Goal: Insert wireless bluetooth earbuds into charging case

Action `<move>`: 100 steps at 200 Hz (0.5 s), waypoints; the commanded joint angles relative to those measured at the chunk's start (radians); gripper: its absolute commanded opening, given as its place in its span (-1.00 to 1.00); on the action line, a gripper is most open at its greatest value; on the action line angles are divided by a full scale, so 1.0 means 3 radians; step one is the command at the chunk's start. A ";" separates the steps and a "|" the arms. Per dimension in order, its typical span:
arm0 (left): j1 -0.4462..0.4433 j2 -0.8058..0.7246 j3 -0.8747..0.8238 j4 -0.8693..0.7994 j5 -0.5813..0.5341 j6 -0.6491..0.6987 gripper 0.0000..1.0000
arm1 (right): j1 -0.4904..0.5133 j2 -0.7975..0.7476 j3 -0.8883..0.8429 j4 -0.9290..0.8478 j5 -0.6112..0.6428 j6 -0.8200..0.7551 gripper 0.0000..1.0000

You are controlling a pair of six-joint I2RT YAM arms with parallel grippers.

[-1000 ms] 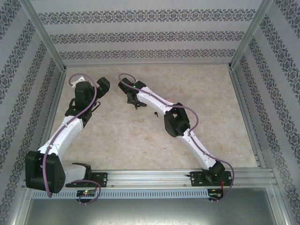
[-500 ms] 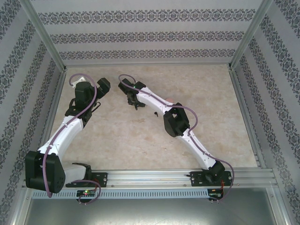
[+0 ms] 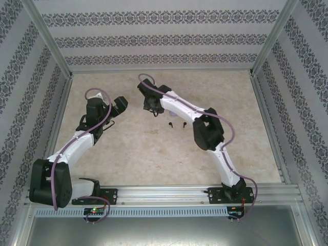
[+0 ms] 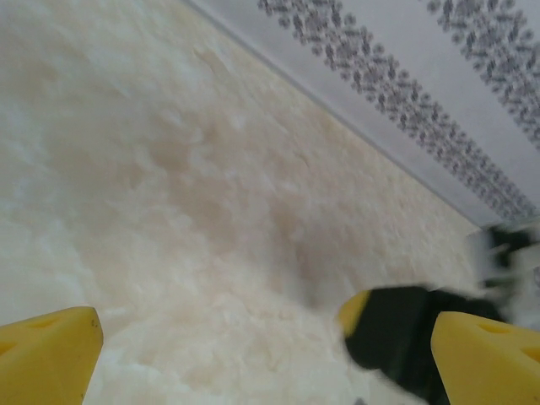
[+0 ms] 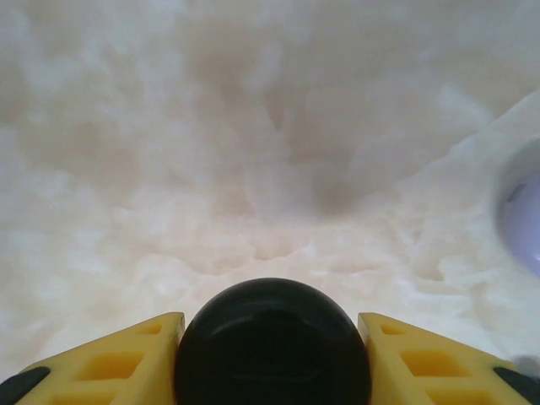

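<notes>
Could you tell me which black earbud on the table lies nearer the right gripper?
The left-hand black earbud in the top external view: it lies closer to the right gripper, which holds a black round case, than the other earbud further right.

Top view: bright, even, diffuse light. The arms [image 3: 77, 146] cast only faint, soft shadows on the surface [image 3: 128, 154], and fine detail is slightly soft. Left wrist view: motion-smeared, the dark shape [image 4: 396, 337] at lower right streaked, the yellow fingers [image 4: 46, 354] crisper. Right wrist view: marbled surface out of focus, with a dim patch at centre. The black round case [image 5: 272, 359] clasped in the right pincer [image 5: 270, 327] carries a dull sheen.
</notes>
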 commanded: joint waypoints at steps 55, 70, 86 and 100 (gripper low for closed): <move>-0.0454 0.0689 -0.0226 0.2217 0.1047 -0.0132 0.99 | -0.0334 -0.1502 -0.1679 0.1249 -0.0298 0.1063 -0.46; -0.0606 0.0780 -0.0143 0.2239 0.0991 -0.0079 0.96 | -0.0357 -0.1649 -0.1887 0.1379 -0.0302 0.1307 -0.46; -0.0738 0.0893 -0.0020 0.2266 0.0997 -0.0031 0.87 | -0.0356 -0.1752 -0.2042 0.1473 -0.0299 0.1514 -0.47; -0.0828 0.1007 0.0063 0.2279 0.0998 -0.0007 0.81 | -0.0351 -0.1800 -0.2120 0.1519 -0.0279 0.1624 -0.47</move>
